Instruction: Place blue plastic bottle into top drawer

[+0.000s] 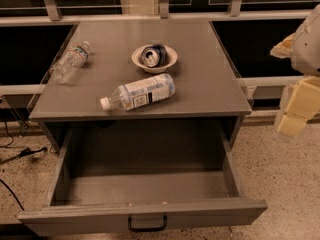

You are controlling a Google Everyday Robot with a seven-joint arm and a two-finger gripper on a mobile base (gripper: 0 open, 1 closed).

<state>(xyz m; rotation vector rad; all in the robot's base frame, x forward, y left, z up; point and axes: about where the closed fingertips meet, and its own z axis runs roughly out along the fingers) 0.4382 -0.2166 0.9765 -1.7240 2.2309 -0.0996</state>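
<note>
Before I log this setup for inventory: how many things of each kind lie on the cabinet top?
Plastic bottles: 2, the blue plastic bottle and a smaller clear bottle
Bowl: 1
Drink can: 1, in the bowl
Total: 4
The gripper hangs right of the cabinet, away from them.

Big bottle (140, 95) lies on its side on the bench (210, 84), near the front edge at centre, cap end to the left. Bowl (170, 63) sits just behind it with a can (152, 55) in it, and small bottle (70, 63) lies back-left by the left edge, well apart from both. Drawer (145, 215) stands pulled out below the bench front, handle (147, 225) mid front panel; hand (290, 124) is right of the bench, past its right edge.
</note>
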